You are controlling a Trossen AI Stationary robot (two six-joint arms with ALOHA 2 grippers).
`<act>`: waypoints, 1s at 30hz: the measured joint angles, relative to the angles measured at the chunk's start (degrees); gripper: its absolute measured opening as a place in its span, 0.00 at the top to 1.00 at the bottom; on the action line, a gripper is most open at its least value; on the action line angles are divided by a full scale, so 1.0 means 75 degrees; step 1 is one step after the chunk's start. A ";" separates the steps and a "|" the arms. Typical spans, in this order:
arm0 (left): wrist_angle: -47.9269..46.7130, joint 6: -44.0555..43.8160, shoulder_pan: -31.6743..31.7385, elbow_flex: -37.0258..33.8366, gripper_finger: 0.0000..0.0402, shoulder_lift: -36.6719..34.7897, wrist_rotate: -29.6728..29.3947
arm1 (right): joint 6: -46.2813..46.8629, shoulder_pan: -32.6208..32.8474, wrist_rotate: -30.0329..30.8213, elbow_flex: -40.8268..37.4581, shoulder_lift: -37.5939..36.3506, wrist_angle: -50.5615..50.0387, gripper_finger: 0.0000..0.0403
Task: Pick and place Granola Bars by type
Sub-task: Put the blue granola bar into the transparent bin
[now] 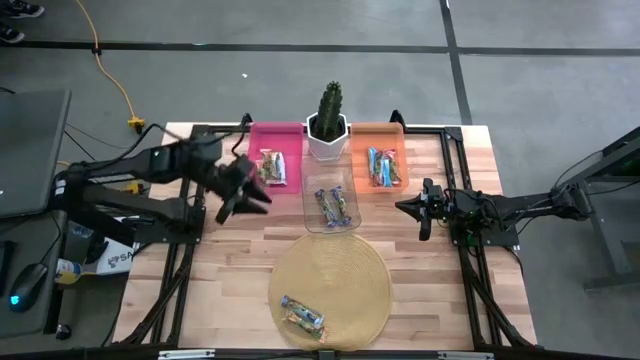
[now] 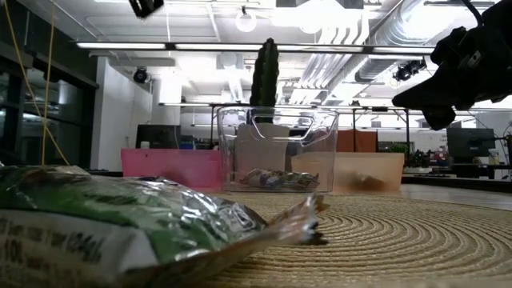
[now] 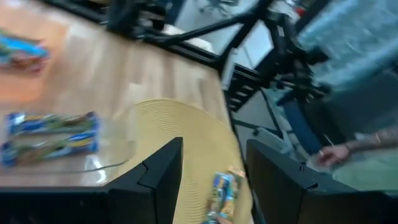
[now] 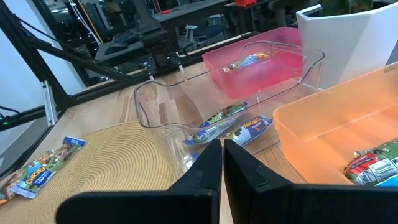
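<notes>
2 bars [image 1: 302, 317] lie near the mat's [image 1: 365, 275] near edge. Left pincer [image 1: 250, 190], spread and empty, hovers beside the pink bin [image 1: 277, 133]; right pincer [image 1: 408, 206], pressed together, waits over bare desk [image 1: 450, 280].

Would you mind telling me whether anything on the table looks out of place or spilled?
Nothing stands out. Two granola bars lie unsorted on the round woven mat; the rest sit inside the pink bin, clear bin and orange bin. The cactus pot stands upright.
</notes>
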 joint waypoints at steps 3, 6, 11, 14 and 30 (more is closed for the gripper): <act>0.0251 -0.0015 -0.1075 0.0000 0.57 -0.0009 -0.0643 | 0.0008 0.0000 -0.0002 0.0000 0.0000 0.0000 1.00; 0.0330 -0.0013 -0.2096 0.0005 0.57 0.0109 -0.1459 | 0.0006 -0.0001 0.0000 0.0000 0.0000 0.0000 1.00; 0.0295 -0.0011 -0.3510 0.0006 0.57 0.0638 -0.2543 | 0.0011 0.0000 -0.0001 0.0001 0.0000 0.0001 1.00; 0.0263 0.0063 -0.4177 0.0006 0.57 0.1100 -0.3114 | -0.0001 0.0000 0.0001 0.0000 0.0003 0.0000 1.00; 0.0818 0.0511 -0.5222 0.0003 0.57 0.4638 -0.3676 | -0.0001 0.0000 0.0000 0.0003 0.0000 0.0000 1.00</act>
